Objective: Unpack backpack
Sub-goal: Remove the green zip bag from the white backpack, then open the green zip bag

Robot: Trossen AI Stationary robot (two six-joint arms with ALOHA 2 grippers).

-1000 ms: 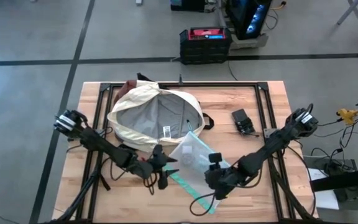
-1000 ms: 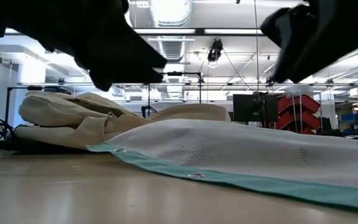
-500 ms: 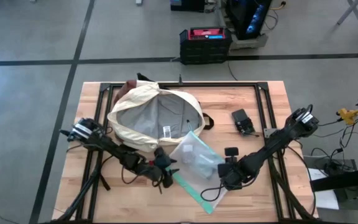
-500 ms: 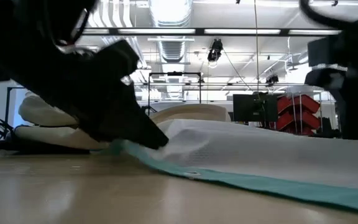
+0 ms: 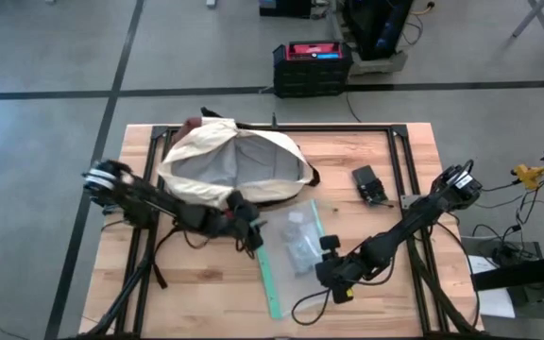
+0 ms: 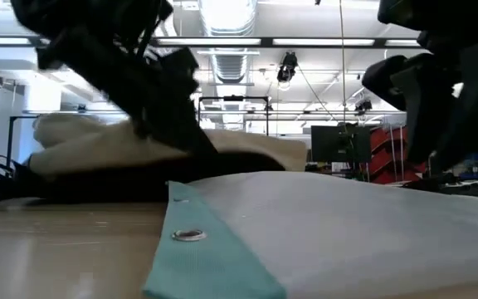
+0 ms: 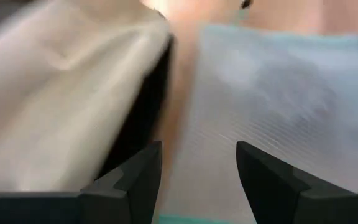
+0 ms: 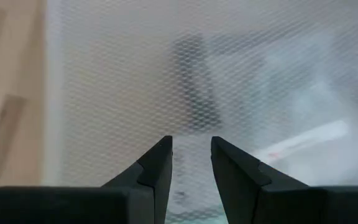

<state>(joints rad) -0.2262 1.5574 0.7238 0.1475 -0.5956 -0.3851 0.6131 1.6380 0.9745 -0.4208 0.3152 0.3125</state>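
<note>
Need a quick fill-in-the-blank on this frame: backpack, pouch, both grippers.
1. The clear pouch has a ____ coloured edge.
2. The small black device lies on the table beside the ____ arm.
3. The pouch lies ____ the backpack, on the wood.
4. The left gripper sits between the backpack and the ____.

Missing words: teal; right; outside; pouch

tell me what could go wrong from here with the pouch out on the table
The right gripper sits at the clear pouch's edge with its fingers narrowly apart; a thin grip there could slip. The left gripper is open between the backpack and pouch, so it might snag the fabric or shove the pouch.
</note>
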